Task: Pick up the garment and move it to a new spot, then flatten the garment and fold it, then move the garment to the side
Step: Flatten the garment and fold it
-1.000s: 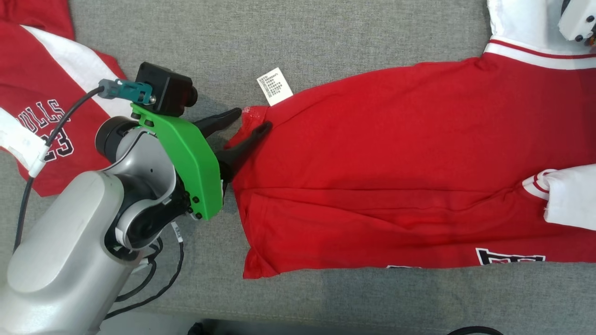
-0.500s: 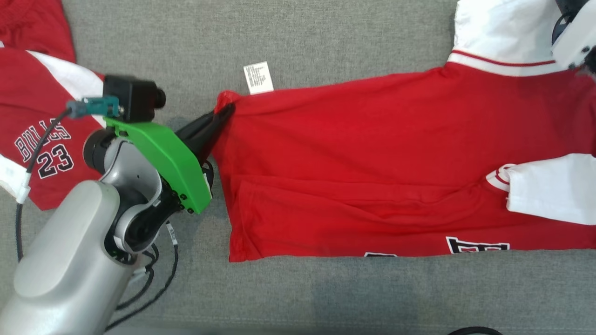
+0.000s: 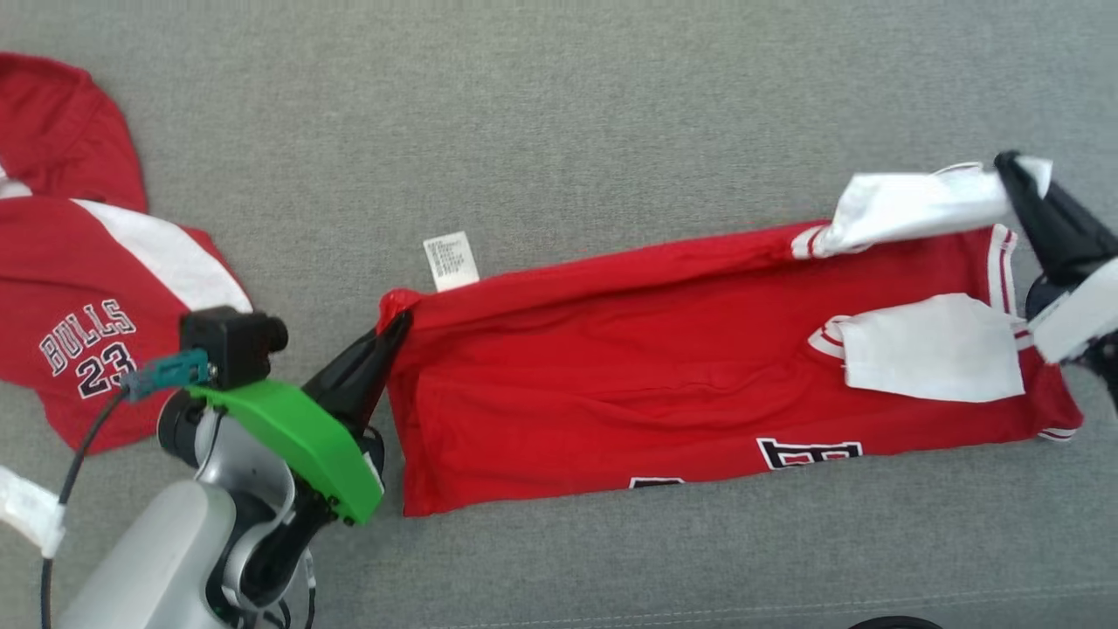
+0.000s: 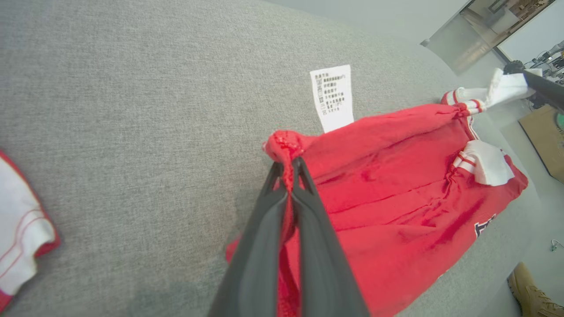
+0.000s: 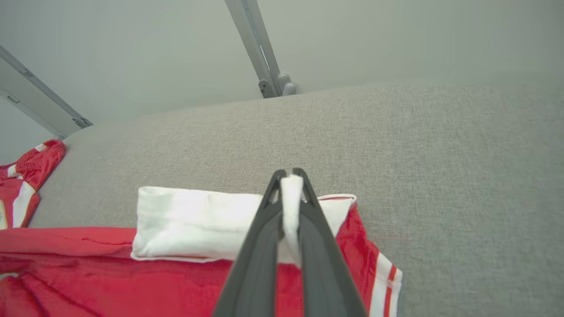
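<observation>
The garment (image 3: 664, 367) is a red shirt with white sleeves and black lettering, stretched left to right across the grey table. My left gripper (image 3: 397, 325) is shut on its red hem corner (image 4: 286, 152) at the far left, beside a white care label (image 3: 451, 259). My right gripper (image 3: 1013, 170) is shut on the white sleeve cloth (image 5: 291, 193) at the garment's far right end. That upper edge hangs lifted between the two grippers. A second white sleeve (image 3: 930, 354) lies folded on the red body.
Another red and white "BULLS 23" garment (image 3: 79, 323) lies at the table's left side. Open grey cloth surface (image 3: 559, 114) stretches behind the shirt. In the left wrist view a brown shoe (image 4: 531, 290) and a cardboard box (image 4: 544, 141) stand on the floor past the table edge.
Both grippers closed, the left on the hem corner and the right on the white sleeve. The garment's far edge is now pulled up. The head camera has pulled back and shifted.
</observation>
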Controlling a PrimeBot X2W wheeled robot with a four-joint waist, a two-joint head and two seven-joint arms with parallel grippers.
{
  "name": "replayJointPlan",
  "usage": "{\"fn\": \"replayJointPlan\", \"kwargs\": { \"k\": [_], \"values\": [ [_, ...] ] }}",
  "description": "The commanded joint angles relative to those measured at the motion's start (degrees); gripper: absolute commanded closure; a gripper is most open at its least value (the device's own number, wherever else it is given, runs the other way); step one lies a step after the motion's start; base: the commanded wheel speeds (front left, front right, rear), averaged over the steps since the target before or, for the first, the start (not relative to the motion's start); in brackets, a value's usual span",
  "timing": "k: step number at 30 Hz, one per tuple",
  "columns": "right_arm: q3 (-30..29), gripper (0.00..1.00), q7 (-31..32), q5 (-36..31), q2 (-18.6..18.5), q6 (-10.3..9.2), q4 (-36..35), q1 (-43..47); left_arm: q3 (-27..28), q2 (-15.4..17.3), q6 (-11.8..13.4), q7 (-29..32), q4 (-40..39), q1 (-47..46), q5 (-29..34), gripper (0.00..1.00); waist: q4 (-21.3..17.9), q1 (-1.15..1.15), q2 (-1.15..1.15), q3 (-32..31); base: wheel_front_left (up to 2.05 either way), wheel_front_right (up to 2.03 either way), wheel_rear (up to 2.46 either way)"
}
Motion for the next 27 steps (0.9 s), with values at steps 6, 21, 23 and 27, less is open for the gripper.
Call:
{"fn": "replayJointPlan", "kwargs": {
  "k": [6, 21, 23, 27],
  "values": [
    [-1.3, 1.00, -3.6, 1.4, 4.0, 0.00, -2.4, 10.2, -0.1, -0.4, 1.3, -5.7, 1.8, 8.0, 1.3, 1.00, -5.1, 0.00, 0.00, -3.2, 0.00, 0.00, 0.00],
    [-0.7, 0.00, -0.8, -7.2, 5.9, 0.00, 0.9, 12.9, -0.6, -0.6, 2.2, -12.6, 4.5, 14.9, 3.1, 0.00, -7.6, 0.00, 0.00, -5.4, 0.00, 0.00, 0.00],
    [-1.6, 0.00, -0.4, -8.3, 5.2, 0.00, 0.7, 13.8, -1.1, -0.8, 3.5, -14.3, 5.5, 16.6, 4.9, 0.00, -7.5, 0.00, 0.00, -5.9, 0.00, 0.00, 0.00],
    [-6.2, 0.00, -0.3, -8.4, 4.4, 0.01, -1.2, 16.3, 2.5, -0.8, 8.6, -22.1, 6.0, 18.5, 8.8, 0.00, -7.4, 0.00, 0.00, -6.2, 0.00, 0.00, 0.00]
  ]
}}
